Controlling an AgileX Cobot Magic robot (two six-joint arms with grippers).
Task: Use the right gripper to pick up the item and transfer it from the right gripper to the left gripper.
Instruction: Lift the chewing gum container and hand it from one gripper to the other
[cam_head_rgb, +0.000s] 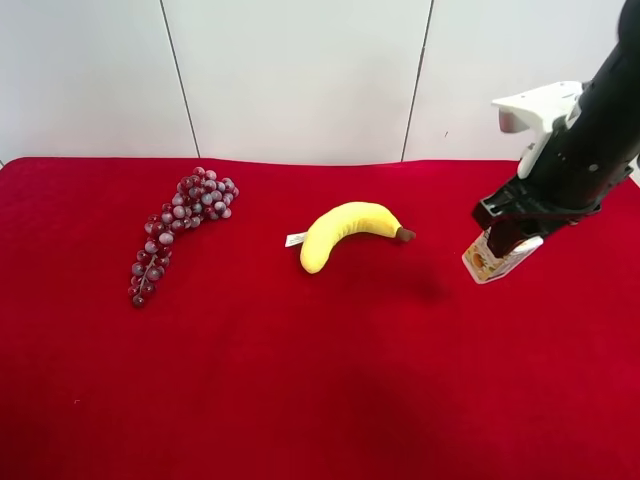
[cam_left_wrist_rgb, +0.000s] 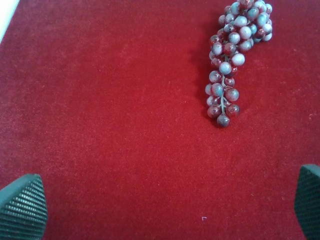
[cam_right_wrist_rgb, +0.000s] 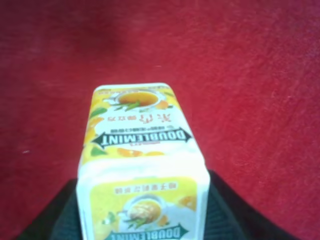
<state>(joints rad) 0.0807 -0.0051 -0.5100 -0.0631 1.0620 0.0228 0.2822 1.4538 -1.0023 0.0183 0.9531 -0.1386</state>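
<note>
Where the juice carton (cam_head_rgb: 495, 258) is: clamped in the right gripper (cam_head_rgb: 510, 232) at the exterior high view's right. It seems to hang clear of the red cloth (cam_head_rgb: 300, 400), since a faint shadow lies apart from it toward the plush banana (cam_head_rgb: 345, 232).
Right gripper: closed on the carton. In the right wrist view, dark fingers (cam_right_wrist_rgb: 227, 215) flank the near end of the carton (cam_right_wrist_rgb: 142, 165).
Carton's long axis: runs straight out from the claw and is tilted in the exterior view. Most of its length juts free beyond the fingers.
Left gripper (cam_left_wrist_rgb: 165, 205): spread wide, with nothing between its ribbed fingertips (cam_left_wrist_rgb: 22, 207). Its camera looks down on cloth and the grape bunch (cam_left_wrist_rgb: 227, 65). The arm itself is outside the exterior view.
Relation that matters: the carton lies far across the table from the left claw. The grape bunch (cam_head_rgb: 178, 228) sits at the opposite side from the carton, with the banana between them.
Step, as I judge it: the pick looks done and the hand-over has not begun.
Next move calls for: bringing both arms toward the middle and offering the carton's free end, so the left fingers close across its narrow faces.
Risk: a tilted carton may slip or twist if the right claw lets go before the left has a firm hold.
</note>
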